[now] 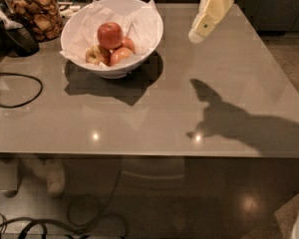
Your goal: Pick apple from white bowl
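Note:
The white bowl (79, 27) stands at the back left of the grey table, lined with crumpled white paper. The apple (110, 35), large, round and deep red, sits on top of smaller red-yellow apples (120, 54) and a pale yellowish one (95, 55). My gripper (201, 30) hangs in the air at the top, right of the bowl and well apart from it, pointing down and to the left. Its cream-coloured fingers hold nothing.
A glass jar of brown snacks (34, 11) stands at the back left beside a dark device (14, 39). A black cable (17, 86) loops on the table's left side. The gripper's shadow (224, 116) falls on the table's right part. The table's front edge (149, 156) is near.

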